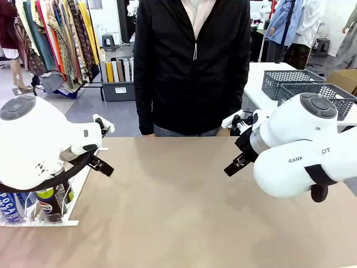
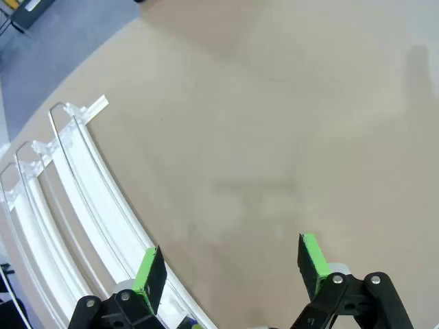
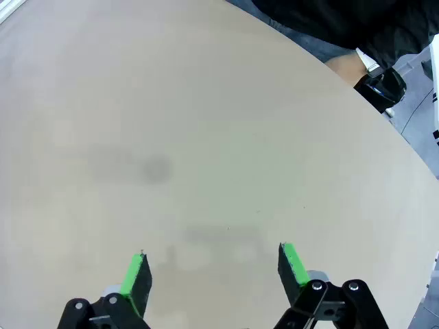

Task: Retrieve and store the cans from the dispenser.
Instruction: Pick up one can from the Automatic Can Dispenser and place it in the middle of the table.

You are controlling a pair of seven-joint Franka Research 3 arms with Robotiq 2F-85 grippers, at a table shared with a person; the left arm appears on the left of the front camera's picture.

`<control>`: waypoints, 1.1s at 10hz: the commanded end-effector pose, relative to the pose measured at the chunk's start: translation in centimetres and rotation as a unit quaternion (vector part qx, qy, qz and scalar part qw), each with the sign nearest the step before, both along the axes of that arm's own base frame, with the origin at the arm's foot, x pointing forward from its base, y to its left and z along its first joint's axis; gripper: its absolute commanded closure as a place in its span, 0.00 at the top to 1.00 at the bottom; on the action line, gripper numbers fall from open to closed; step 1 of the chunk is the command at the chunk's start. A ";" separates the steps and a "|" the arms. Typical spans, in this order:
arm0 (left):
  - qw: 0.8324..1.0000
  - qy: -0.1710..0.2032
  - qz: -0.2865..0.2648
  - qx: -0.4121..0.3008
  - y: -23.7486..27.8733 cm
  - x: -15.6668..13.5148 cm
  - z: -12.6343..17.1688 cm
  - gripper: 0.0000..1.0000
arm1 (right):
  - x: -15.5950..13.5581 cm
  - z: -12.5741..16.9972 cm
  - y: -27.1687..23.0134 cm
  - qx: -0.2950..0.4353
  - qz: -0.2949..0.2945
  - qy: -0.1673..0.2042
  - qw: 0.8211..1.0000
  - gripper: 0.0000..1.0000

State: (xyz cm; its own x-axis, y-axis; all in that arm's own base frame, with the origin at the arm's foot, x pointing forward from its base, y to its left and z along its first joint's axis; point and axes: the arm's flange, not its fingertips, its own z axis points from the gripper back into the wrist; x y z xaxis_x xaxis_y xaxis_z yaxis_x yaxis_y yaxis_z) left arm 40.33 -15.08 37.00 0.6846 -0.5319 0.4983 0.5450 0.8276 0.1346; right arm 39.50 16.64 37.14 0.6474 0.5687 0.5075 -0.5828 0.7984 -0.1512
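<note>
Left tool spread wide, nothing between the pads, hanging over the right edge of the dispenser and the bare surface beside it. Right tool likewise spread, empty, above the surface's right half. Dispenser lies at near left; cans, blue and black, at its near end, partly hidden by the left arm. Person stands at far side.

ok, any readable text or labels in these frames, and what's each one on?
"RANK" and "OT": cut-off lettering on the right arm.
"POCA": partly hidden, on the blue can in the rack.
Black can beside it: a logo shows, but the lettering is too small to read.
Nothing else is legible.
</note>
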 end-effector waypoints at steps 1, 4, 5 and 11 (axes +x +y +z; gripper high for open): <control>1.000 0.000 0.000 0.000 0.0 0.0 0.0 1.00 | 0.0 0.0 0.0 0.000 0.000 0.000 1.000 1.00; 1.000 0.000 0.000 0.000 0.0 0.0 0.0 1.00 | 0.0 0.0 0.0 0.000 0.000 0.000 1.000 1.00; 1.000 0.000 0.000 0.000 0.0 0.0 0.0 1.00 | 0.0 0.0 0.0 0.000 0.000 0.000 1.000 1.00; 1.000 0.000 0.000 0.000 0.0 0.0 0.0 1.00 | 0.0 0.0 0.0 0.000 0.000 0.000 1.000 1.00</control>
State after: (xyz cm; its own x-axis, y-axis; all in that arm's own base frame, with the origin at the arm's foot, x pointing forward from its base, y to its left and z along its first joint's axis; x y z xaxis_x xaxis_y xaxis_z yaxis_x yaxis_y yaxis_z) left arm 40.33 -15.08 37.00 0.6850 -0.5313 0.4985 0.5445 0.8279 0.1341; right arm 39.50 16.64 37.14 0.6474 0.5687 0.5074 -0.5827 0.7985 -0.1513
